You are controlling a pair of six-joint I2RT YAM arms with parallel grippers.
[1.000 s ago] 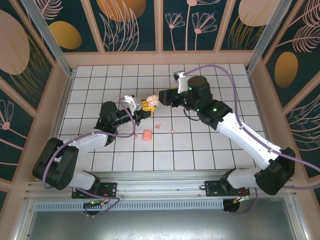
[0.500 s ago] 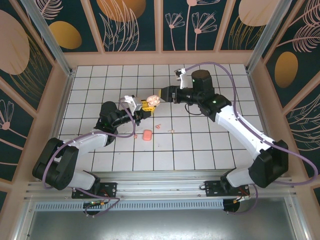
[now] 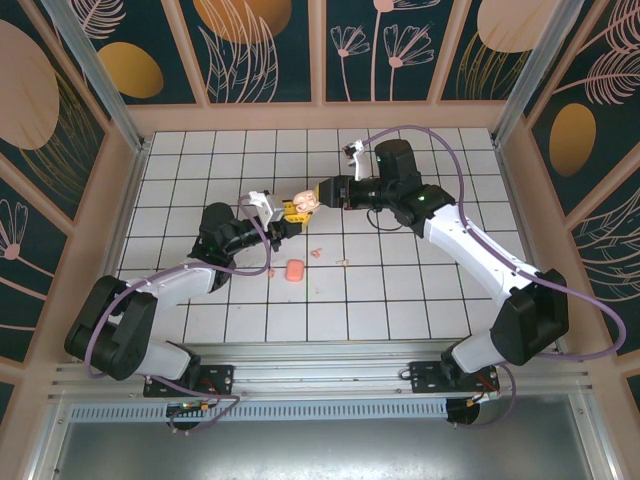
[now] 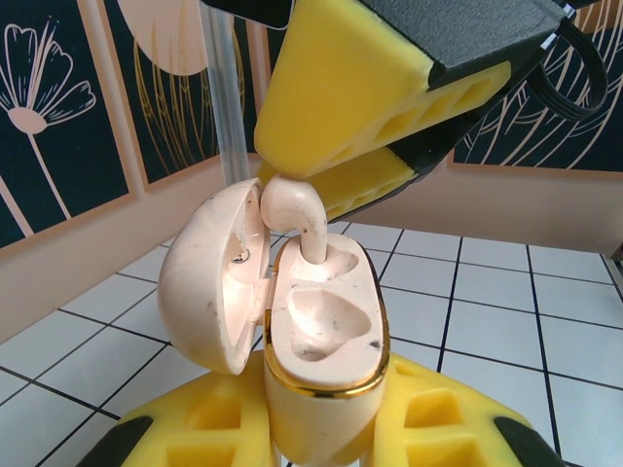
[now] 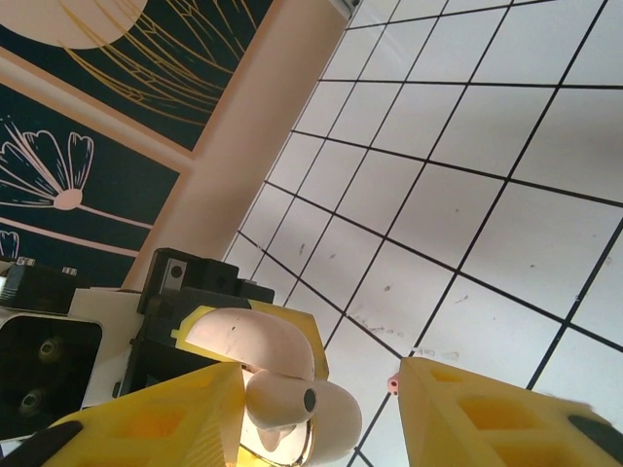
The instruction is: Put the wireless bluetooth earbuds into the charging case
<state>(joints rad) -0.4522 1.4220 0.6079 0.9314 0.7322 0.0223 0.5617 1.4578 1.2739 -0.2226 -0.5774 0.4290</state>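
My left gripper (image 4: 326,433) is shut on the cream charging case (image 4: 326,336), which it holds upright above the tiles with its gold rim up and its lid swung open to the left. One pale-pink earbud (image 4: 292,206) stands stem-down in the far socket, and the near socket is empty. A yellow finger (image 4: 341,88) of my right gripper rests just over the earbud's head. In the right wrist view the earbud (image 5: 282,399) lies beside the left finger, with the jaws of the right gripper (image 5: 321,413) apart. From above, both grippers (image 3: 297,208) (image 3: 325,191) meet at the case (image 3: 307,200).
A salmon-pink rounded box (image 3: 294,270) lies on the white tiles below the case. Tiny pink bits (image 3: 316,251) (image 3: 343,262) lie to its right, and one of them (image 5: 393,384) shows by my right finger. Wooden walls ring the tiled floor.
My right gripper pulled back a little to the right, then came in again at the case, with its jaws narrower. The left gripper and the case stayed put.
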